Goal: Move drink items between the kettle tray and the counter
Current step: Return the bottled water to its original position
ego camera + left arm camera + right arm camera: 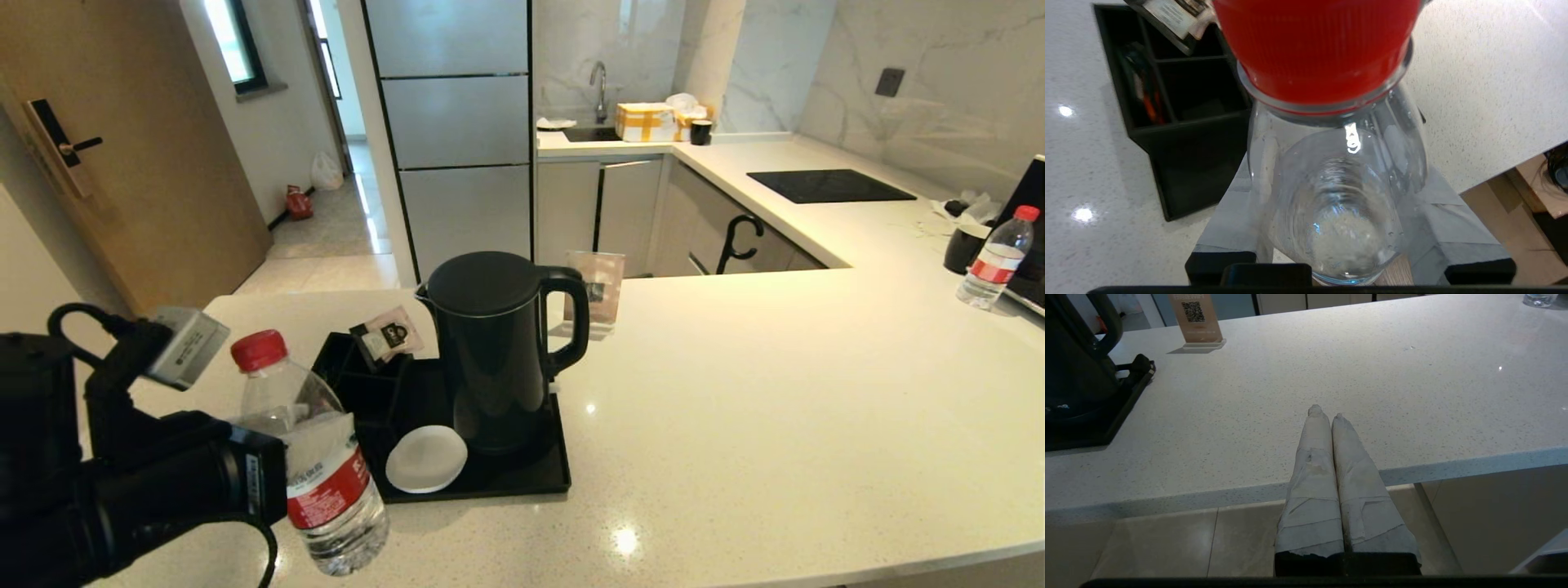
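One bottle, tilted cap-up, sits clamped between the left gripper's half-spread fingers above the counter's near edge; the tray with the kettle lies just beyond, rightward.

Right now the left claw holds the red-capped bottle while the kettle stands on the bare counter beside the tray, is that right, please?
Not quite: the kettle stands on the tray, not the bare counter, as the head view shows. The left claw does hold the red-capped bottle.
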Motion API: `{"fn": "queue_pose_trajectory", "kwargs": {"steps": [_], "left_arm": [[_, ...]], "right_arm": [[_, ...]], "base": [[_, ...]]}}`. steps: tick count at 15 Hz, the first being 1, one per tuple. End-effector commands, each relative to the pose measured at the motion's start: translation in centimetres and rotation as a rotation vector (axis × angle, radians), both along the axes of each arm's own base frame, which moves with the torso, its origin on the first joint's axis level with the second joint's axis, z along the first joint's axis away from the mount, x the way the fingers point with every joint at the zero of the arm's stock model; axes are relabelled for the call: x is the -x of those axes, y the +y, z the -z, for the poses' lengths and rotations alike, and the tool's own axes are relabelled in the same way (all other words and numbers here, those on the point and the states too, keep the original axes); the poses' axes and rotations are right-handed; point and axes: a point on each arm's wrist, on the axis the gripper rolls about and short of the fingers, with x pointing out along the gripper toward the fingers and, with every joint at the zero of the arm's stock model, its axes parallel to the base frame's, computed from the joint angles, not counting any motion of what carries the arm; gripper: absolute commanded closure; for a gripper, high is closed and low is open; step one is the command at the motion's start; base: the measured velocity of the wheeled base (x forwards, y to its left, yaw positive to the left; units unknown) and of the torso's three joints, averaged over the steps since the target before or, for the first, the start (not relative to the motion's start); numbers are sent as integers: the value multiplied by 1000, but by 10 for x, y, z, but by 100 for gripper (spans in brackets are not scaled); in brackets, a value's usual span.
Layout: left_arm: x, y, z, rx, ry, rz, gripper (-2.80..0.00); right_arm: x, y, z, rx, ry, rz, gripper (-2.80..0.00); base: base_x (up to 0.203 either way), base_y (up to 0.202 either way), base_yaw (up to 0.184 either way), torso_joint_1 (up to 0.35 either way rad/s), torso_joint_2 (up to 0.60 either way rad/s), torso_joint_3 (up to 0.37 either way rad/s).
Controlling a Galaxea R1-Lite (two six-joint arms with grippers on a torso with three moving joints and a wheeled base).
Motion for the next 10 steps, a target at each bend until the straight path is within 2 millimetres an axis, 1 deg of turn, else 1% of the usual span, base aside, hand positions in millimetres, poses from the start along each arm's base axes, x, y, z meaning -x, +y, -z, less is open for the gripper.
{"fn": "queue_pose_trajectory", "kwargs": {"steps": [1, 4, 5, 6, 9, 10], "left_arm": [[-7, -3, 6, -14, 33, 0, 0], [-7, -3, 6, -16, 30, -2, 0], [-13, -5, 6, -18, -1, -28, 0], [-25, -10, 10, -29, -21, -58, 0], [-76, -31, 45, -119, -24, -147, 0], [-90, -37, 50, -136, -55, -188, 0]], "right_arm": [[0, 0, 0, -1, 1, 0, 0], [0, 0, 0, -1, 1, 0, 0], [0, 0, 0, -1, 1, 0, 0], [0, 0, 0, -1, 1, 0, 0], [0, 0, 0, -1, 1, 0, 0], [0, 0, 0, -1, -1, 0, 0]], "base": [[0, 0, 0, 0, 0, 0], [0, 0, 0, 0, 0, 0], [0, 0, 0, 0, 0, 0], [0, 0, 0, 0, 0, 0], [0, 0, 0, 0, 0, 0], [0, 0, 0, 0, 0, 0]]}}
